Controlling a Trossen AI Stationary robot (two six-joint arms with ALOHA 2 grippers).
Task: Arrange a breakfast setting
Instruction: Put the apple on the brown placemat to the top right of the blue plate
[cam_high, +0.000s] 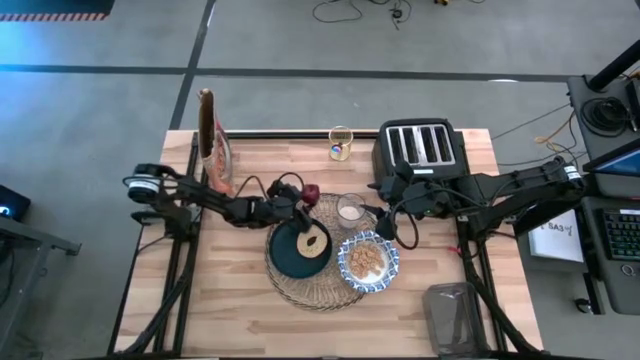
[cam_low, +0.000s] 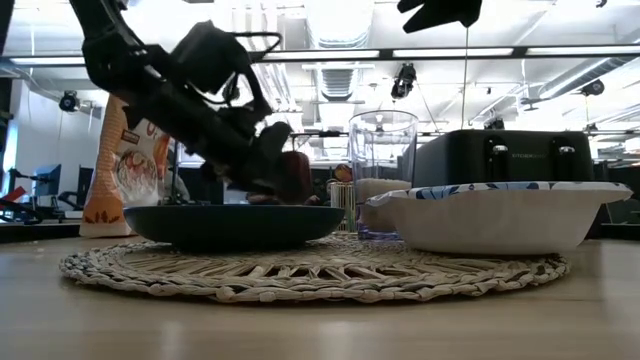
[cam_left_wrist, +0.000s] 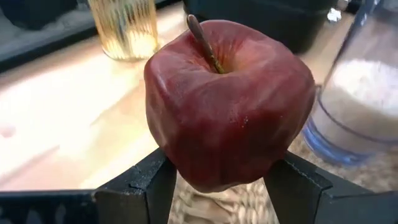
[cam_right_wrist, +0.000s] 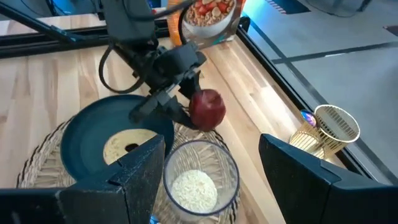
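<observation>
A round wicker placemat (cam_high: 322, 285) lies mid-table. On it stand a dark teal plate (cam_high: 288, 258) with a toasted bread ring (cam_high: 312, 243), a blue-and-white bowl (cam_high: 368, 260) with cereal, and a small clear glass (cam_high: 350, 210) with white content. My left gripper (cam_high: 303, 195) is shut on a dark-red apple (cam_left_wrist: 230, 106) at the placemat's far edge, beside the plate. My right gripper (cam_right_wrist: 211, 180) is open, raised above the glass (cam_right_wrist: 196, 180); its fingers hang well above the glass's rim without touching it. My left gripper pinches the apple's lower sides (cam_left_wrist: 171, 158) between its two fingers (cam_left_wrist: 140, 190). The fingers come from the table's left, slanting down. The apple sits stem up, a little tilted, over the wicker edge; whether it rests on the mat I cannot tell.
A black four-slot toaster (cam_high: 420, 147) stands at the far right. A cereal bag (cam_high: 212, 140) stands at the far left. A small gold ribbed cup (cam_high: 340, 143) is at the far edge. A clear container (cam_high: 455, 315) lies near the front right corner.
</observation>
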